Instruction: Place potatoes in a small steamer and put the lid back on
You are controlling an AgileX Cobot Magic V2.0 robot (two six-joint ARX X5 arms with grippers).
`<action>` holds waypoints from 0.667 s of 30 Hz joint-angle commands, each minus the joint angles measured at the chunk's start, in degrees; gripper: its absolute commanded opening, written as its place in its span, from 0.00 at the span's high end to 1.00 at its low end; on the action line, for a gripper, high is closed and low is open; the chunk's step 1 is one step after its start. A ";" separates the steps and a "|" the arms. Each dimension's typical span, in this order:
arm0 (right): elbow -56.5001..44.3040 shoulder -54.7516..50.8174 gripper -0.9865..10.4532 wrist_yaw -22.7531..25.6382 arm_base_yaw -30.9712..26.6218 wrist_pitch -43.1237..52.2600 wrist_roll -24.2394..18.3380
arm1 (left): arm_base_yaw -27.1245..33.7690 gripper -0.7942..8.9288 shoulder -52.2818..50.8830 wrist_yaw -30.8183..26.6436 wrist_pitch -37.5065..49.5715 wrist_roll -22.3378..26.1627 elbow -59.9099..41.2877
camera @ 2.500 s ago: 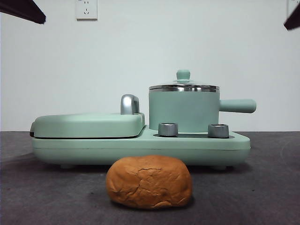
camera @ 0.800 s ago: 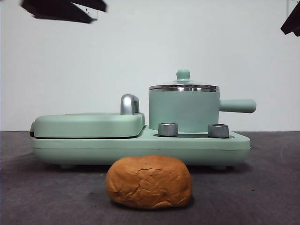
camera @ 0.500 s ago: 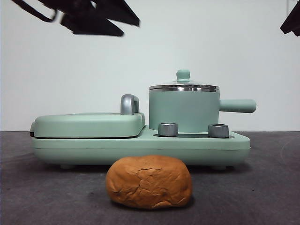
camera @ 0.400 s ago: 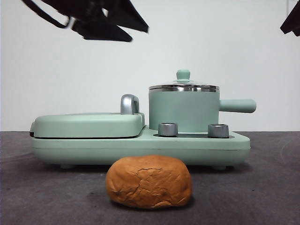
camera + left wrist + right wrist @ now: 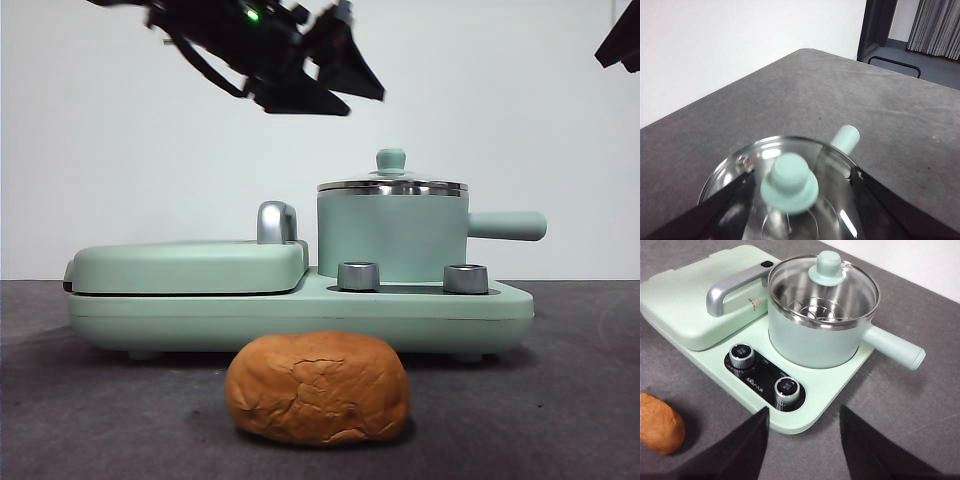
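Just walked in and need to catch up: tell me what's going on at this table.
The left gripper hovers with open jaws above the lid, lined up on either side of its knob but not gripping it. The lid sits on the small steamer, which stands on the mint-green cooker base. The bread roll lies untouched on the table in front of the cooker. The right gripper waits off to the side, jaws open, holding nothing.

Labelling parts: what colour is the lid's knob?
Mint green; the knob on the lid shows best in the right wrist view.

Black arm (image 5: 240,40) w/ green LED, cable loop, wedge-shaped fingers (image 5: 345,65).
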 commanded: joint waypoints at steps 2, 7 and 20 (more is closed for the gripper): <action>0.96 0.22 0.72 0.00 0.24 1.03 0.63 | -1.11 0.60 4.74 -0.09 0.66 -0.15 4.63; 0.96 0.20 0.72 0.00 0.24 1.11 0.76 | -1.31 0.60 9.31 -0.09 0.72 0.94 8.09; 0.96 0.20 0.72 0.00 0.24 1.09 0.83 | -1.31 0.60 14.12 -0.09 4.59 2.19 9.14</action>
